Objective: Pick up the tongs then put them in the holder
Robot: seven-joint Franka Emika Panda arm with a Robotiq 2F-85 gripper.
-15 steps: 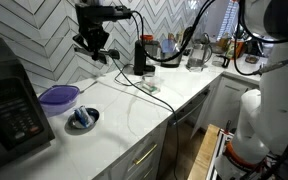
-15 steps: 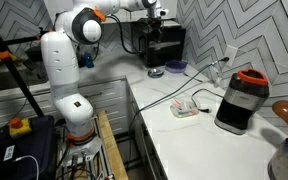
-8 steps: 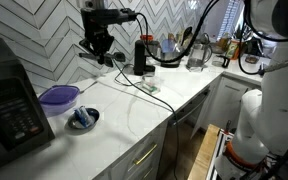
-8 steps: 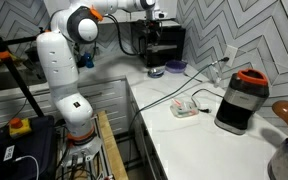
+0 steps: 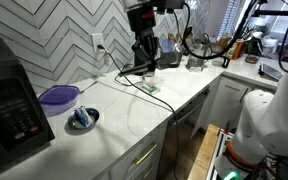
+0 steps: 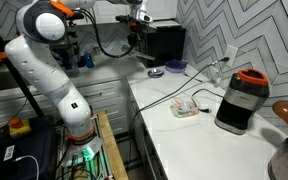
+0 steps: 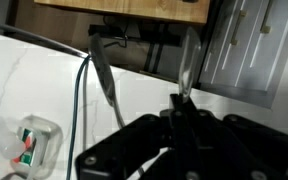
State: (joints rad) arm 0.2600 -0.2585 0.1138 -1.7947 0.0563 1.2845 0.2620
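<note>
My gripper [image 5: 144,48] hangs high over the white counter, in front of the black blender, and also shows in an exterior view [image 6: 136,17]. In the wrist view the jaws [image 7: 180,104] are shut on the tongs [image 7: 187,62]. One silvery arm sticks out past the fingertips, and a second thin arm slants away on the left. The holder [image 6: 287,160], a shiny steel canister with a wooden spoon in it, stands at the near end of the counter. In an exterior view it sits just beyond the gripper, with utensil handles showing [image 5: 169,47].
A black blender [image 6: 239,100] stands beside the holder. A clear plastic container [image 5: 149,88] with a red and green item in it lies below the gripper. A purple bowl [image 5: 59,97], a small dish holding something blue [image 5: 82,118] and a black box appliance [image 5: 9,105] are at the other end.
The arm has swung across the counter, away from the tiled wall and toward the front edge, with the tongs still in the jaws.
</note>
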